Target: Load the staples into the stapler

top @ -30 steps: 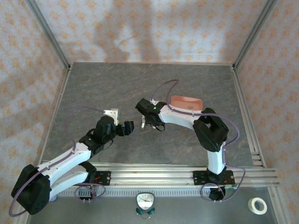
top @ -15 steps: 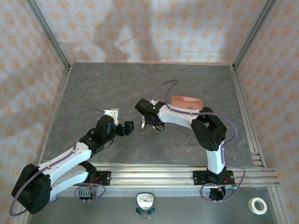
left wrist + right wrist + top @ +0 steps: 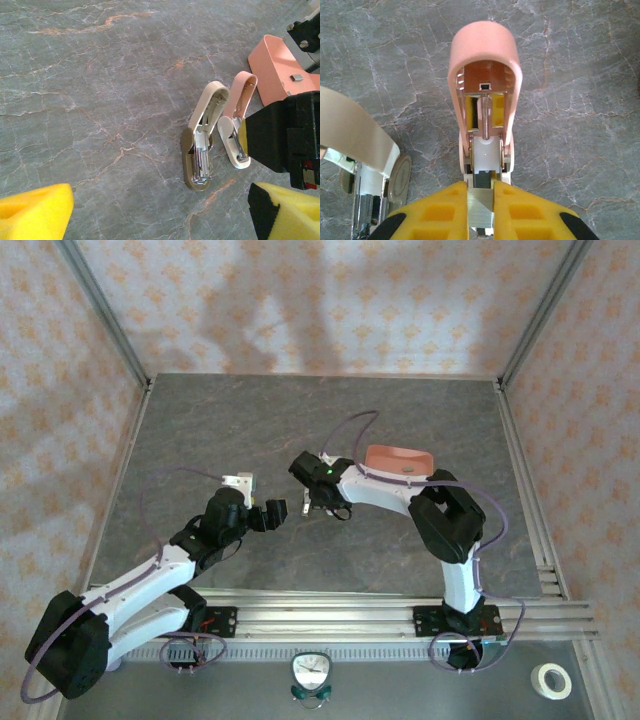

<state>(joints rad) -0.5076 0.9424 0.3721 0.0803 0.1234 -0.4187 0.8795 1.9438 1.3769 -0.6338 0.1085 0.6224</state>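
Yellow fingers [image 3: 445,210] of the right gripper [image 3: 480,189] are pressed together on the staples [image 3: 480,210], a short bright metal strip pinched between the two pads. The strip sits directly over the near end of the pink stapler [image 3: 482,75]. Just beyond the strip lies the stapler's open channel, with a white pusher and its spring rod running up the middle. The pink lid is swung back at the far end. The beige stapler [image 3: 202,150] lies just beside it on the grey marbled surface [image 3: 100,75], also opened.

The left gripper [image 3: 160,200] hangs near both staplers with its fingers spread wide, holding nothing. Farther off stands the salmon-pink tray [image 3: 272,65], with a small grey bar [image 3: 297,77] in it, likely another strip.

The likely trouble is alignment. Whether the strip is square with the channel cannot be told. If it goes down skewed, an end could catch on a side wall and the strip could snap or jam. Nothing steadies the pink stapler, so a downward push may slide or tip it. The beige stapler is close enough to be nudged.
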